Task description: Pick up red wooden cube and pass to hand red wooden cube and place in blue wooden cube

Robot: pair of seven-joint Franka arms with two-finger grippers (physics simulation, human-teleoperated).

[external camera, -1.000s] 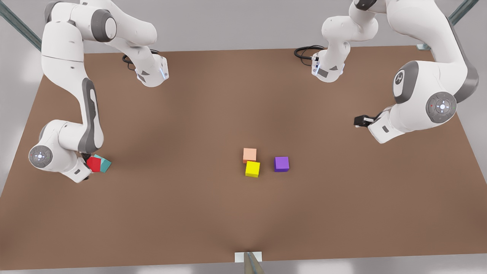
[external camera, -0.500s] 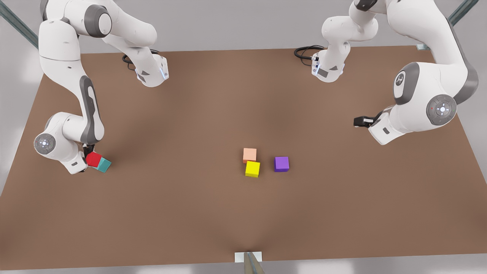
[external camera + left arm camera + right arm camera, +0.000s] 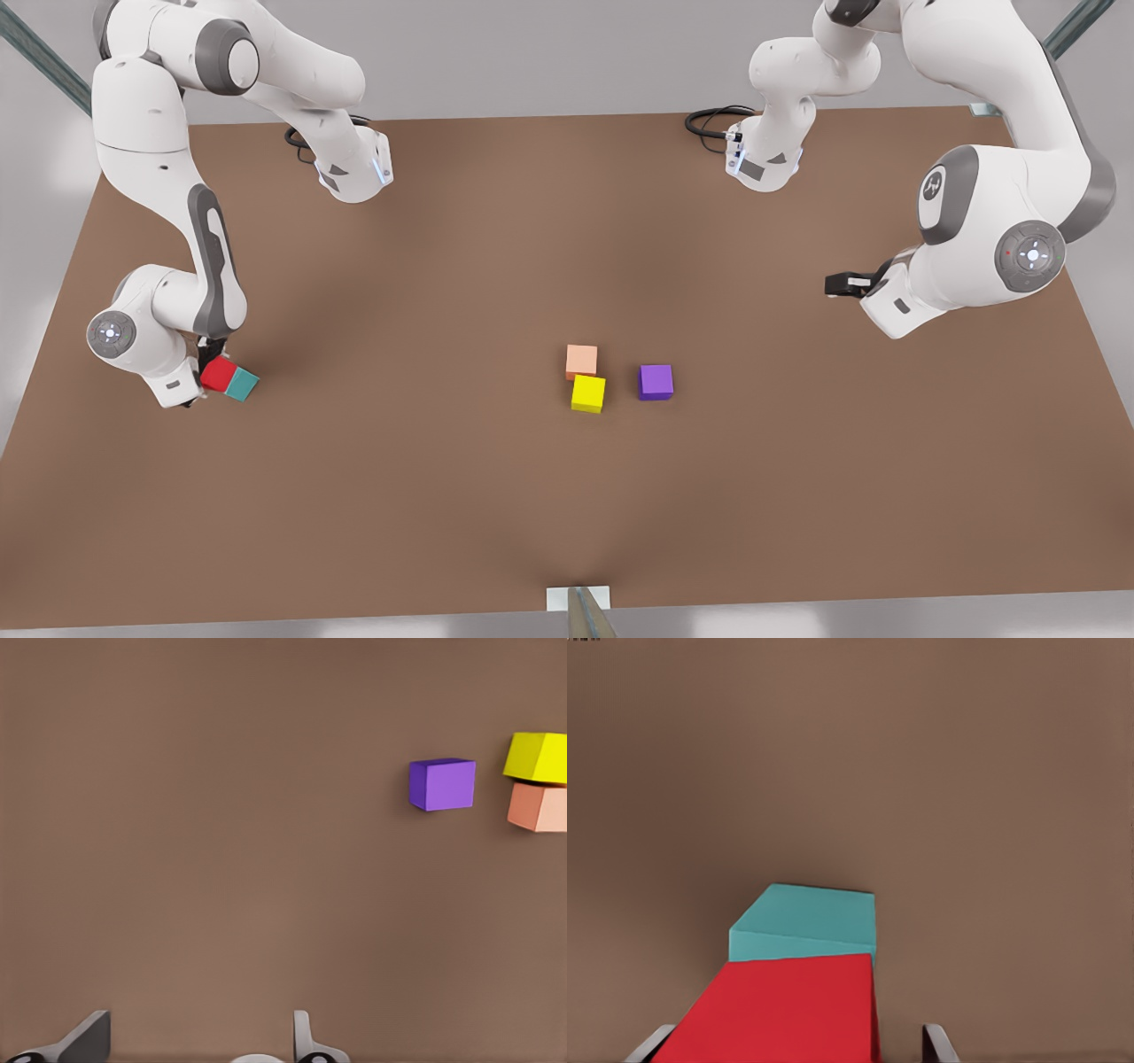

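Right gripper (image 3: 205,377) shifted slightly w/ red wooden cube (image 3: 218,374) — now touching blue wooden cube (image 3: 241,384).
Fingers flank red, grip unclear; left gripper (image 3: 834,284) waits at front view's right, fingers apart.

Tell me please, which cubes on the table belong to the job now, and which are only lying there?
Belong to the job:
- red wooden cube, between the right hand's fingers
- blue wooden cube, right beside the red one

Only lying there:
- salmon-orange cube
- yellow cube
- purple cube

The left hand waits open, away from all cubes.
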